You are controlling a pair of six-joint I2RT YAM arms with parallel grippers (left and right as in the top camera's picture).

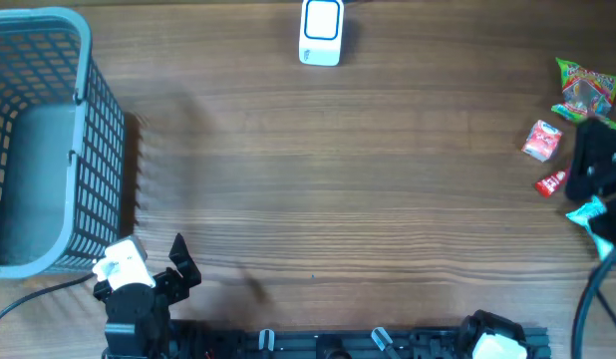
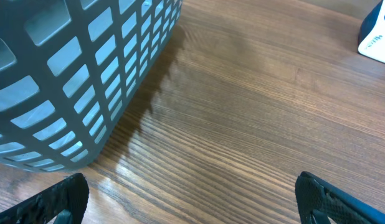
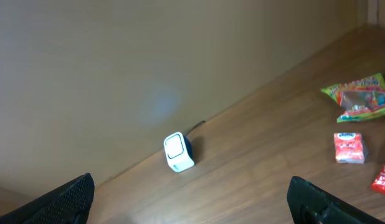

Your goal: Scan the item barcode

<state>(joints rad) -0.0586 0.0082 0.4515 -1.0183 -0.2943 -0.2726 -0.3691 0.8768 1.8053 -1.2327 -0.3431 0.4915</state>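
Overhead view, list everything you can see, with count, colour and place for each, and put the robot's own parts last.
basket: one, grey-blue, left end of the table
scanner: one, white and blue, far edge, centre
green snack packet: one, green with red, far right
red and white packet: one, right side, nearer than the green one
small red item: one, red, right side, beside the right arm
teal item: one, teal, right edge, partly hidden by the arm; kind unclear
table: one, brown wood
left gripper: one, black, open, near corner by the basket
right gripper: one, black, open, right edge by the snacks
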